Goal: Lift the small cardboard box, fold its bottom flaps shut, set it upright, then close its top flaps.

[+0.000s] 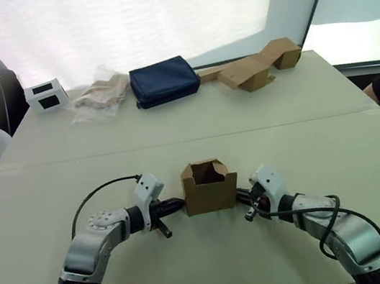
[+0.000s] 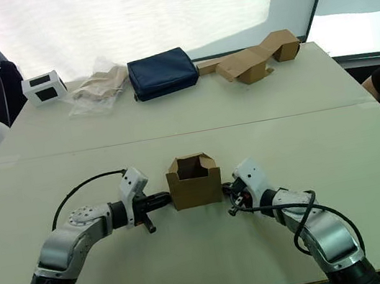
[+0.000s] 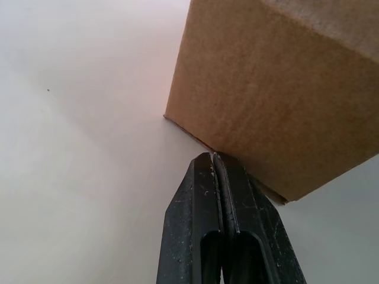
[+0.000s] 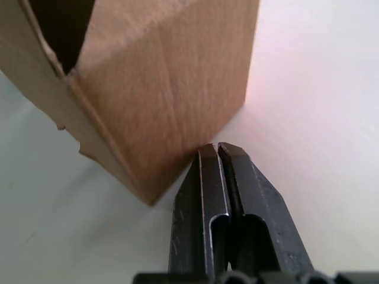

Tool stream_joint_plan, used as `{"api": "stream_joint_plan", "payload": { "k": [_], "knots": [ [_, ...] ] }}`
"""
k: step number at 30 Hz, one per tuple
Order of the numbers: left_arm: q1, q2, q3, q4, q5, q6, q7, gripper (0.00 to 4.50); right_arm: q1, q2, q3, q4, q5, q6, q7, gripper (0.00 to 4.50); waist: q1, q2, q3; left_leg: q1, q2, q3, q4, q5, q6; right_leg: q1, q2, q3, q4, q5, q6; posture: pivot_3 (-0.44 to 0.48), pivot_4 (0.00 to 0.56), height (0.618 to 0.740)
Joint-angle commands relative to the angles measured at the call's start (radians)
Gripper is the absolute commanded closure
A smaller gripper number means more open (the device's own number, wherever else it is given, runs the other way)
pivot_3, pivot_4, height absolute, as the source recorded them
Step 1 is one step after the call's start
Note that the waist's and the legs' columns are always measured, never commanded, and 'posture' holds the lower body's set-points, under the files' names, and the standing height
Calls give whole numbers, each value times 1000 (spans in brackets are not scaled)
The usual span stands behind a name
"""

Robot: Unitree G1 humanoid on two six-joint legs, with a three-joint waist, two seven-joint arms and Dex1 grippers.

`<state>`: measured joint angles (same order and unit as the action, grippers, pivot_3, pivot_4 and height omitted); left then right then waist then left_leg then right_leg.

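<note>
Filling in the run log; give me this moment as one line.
small cardboard box: upright on table, top open | left gripper: shut, tips at box's left side | right gripper: shut, tips at right side

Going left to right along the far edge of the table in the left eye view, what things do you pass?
Small white box with black panels → crumpled clear plastic bag holding something beige → flat dark navy fabric pouch → larger folded brown cardboard pieces.
</note>
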<state>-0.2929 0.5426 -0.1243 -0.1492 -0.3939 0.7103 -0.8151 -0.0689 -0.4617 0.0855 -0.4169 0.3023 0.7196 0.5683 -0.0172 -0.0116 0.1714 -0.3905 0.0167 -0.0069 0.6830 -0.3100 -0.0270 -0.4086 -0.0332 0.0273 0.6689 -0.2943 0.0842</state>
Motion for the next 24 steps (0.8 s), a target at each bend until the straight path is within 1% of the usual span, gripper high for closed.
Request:
{"api": "stream_joint_plan", "payload": {
  "k": [1, 3, 5, 8, 11, 13, 16, 20, 24],
  "knots": [
    [-16, 66, 71, -21, -45, -12, -76, 4467, 4, -45, -45, -82, 43, 17, 33, 4500, 0, 0, 0, 0, 0, 0, 0, 0, 0, 0, 1, 0, 0, 0, 0, 0, 150, 740],
    [-31, 123, 115, -6, -87, -6, -146, 4467, 7, -110, -56, -112, 50, 19, 77, 4500, 2, 0, 0, 0, 1, 0, 0, 0, 0, 0, 1, 0, 0, 0, 0, 0, 150, 740],
    [-63, 161, 143, 23, -110, -1, -187, 4467, -1, -163, -86, -126, 76, 14, 122, 4500, 4, 0, 0, 0, 0, 0, 0, 0, 0, 0, 1, 0, 0, 0, 0, 0, 150, 740],
    [-123, 176, 147, 26, -140, 26, -212, 4467, -37, -209, -129, -112, 121, -3, 180, 4500, 6, 0, 0, 0, 0, -1, 0, 0, 0, 1, 1, -2, -2, 0, 0, 0, 150, 740],
    [-182, 167, 117, 16, -143, 30, -235, 4467, -111, -238, -151, -64, 144, -32, 233, 4500, 6, 0, 0, 0, 0, 0, 0, -1, 1, 1, 0, -2, -2, 0, 0, 0, 150, 740],
    [-210, 151, 82, 7, -137, 23, -251, 4467, -174, -229, -138, -24, 160, -51, 260, 4500, 5, 0, 0, 0, 0, 0, 0, -1, 1, 1, 0, -2, -3, 0, 0, 0, 150, 740],
    [-235, 125, 61, 8, -134, 17, -249, 4467, -230, -210, -115, 5, 170, -60, 276, 4500, 2, 0, 0, 0, 0, 0, 0, -1, 1, 1, 1, -1, -2, 0, 0, 0, 150, 740],
    [-243, 90, 59, -18, -151, 44, -227, 4467, -237, -173, -89, -14, 201, -33, 263, 4500, 3, 0, 0, 0, 1, -1, 0, -1, 1, 1, 2, -1, -2, 0, 0, 0, 150, 740],
    [-237, 70, 36, -18, -123, 16, -213, 4467, -246, -155, -55, -14, 196, -37, 257, 4500, 4, 0, 0, -1, 0, -1, 0, -1, 1, 1, 1, -1, -2, 0, 0, 0, 150, 740]
  ]
}}
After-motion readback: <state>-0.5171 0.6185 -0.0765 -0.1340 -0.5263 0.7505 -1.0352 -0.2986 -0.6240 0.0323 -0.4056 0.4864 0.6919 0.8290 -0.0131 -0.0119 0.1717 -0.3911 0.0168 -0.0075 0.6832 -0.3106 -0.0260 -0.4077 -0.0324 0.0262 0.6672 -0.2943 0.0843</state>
